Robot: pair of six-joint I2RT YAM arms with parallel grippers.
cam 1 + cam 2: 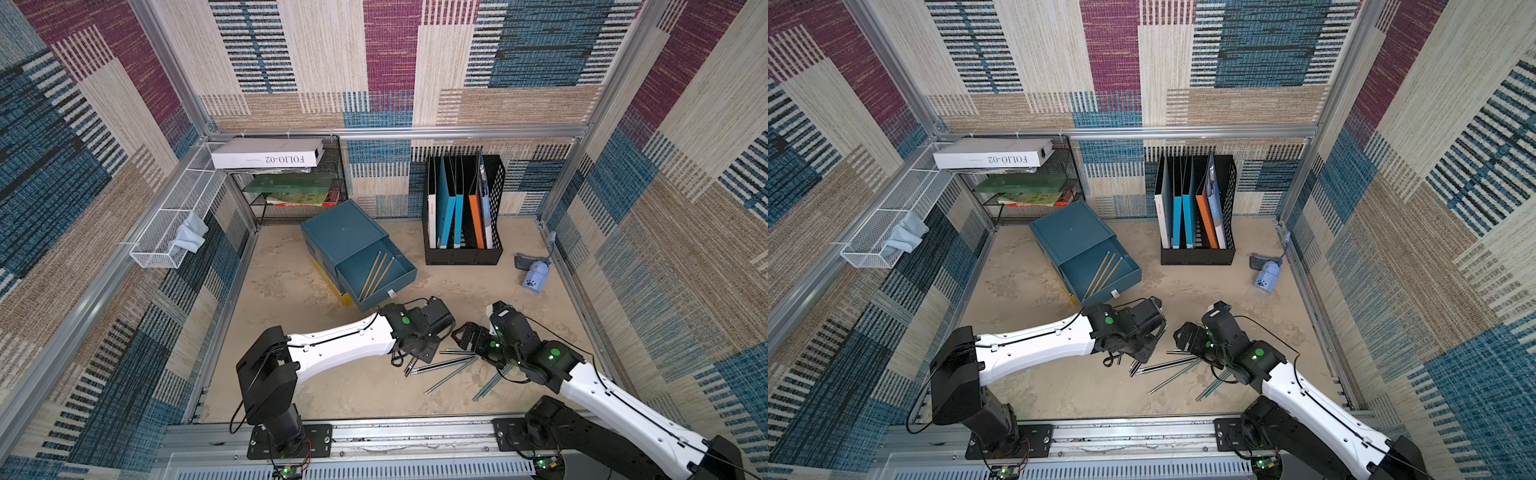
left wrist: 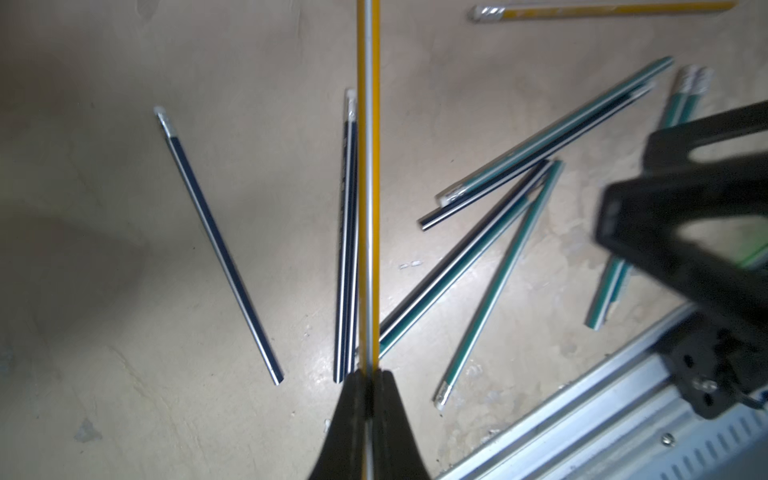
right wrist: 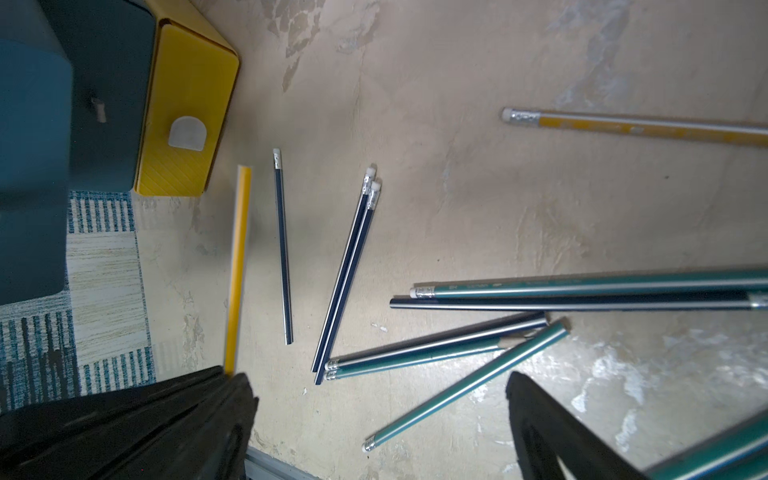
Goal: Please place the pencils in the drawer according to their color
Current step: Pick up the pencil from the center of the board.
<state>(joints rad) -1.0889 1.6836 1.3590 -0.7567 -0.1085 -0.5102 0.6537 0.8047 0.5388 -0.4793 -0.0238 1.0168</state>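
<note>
My left gripper (image 2: 369, 376) is shut on a yellow pencil (image 2: 369, 187), held well above the table over a pair of black pencils (image 2: 347, 232). Another black pencil (image 2: 220, 245) lies apart from them. My right gripper (image 3: 380, 380) is open above several teal pencils (image 3: 465, 390) and black ones scattered at the front middle (image 1: 449, 365). One more yellow pencil (image 3: 644, 126) lies farther out. The teal cabinet (image 1: 340, 228) has its top drawer (image 1: 401, 274) pulled open, with three yellow pencils (image 1: 376, 270) inside. A shut yellow drawer (image 3: 187, 124) sits at its bottom.
A black file holder (image 1: 463, 216) with folders stands at the back right. A wire shelf (image 1: 291, 191) with books and a white box is at the back left, beside a white mesh basket (image 1: 174, 224). A small blue device (image 1: 536, 276) lies at the right. A metal rail (image 1: 374, 432) borders the front.
</note>
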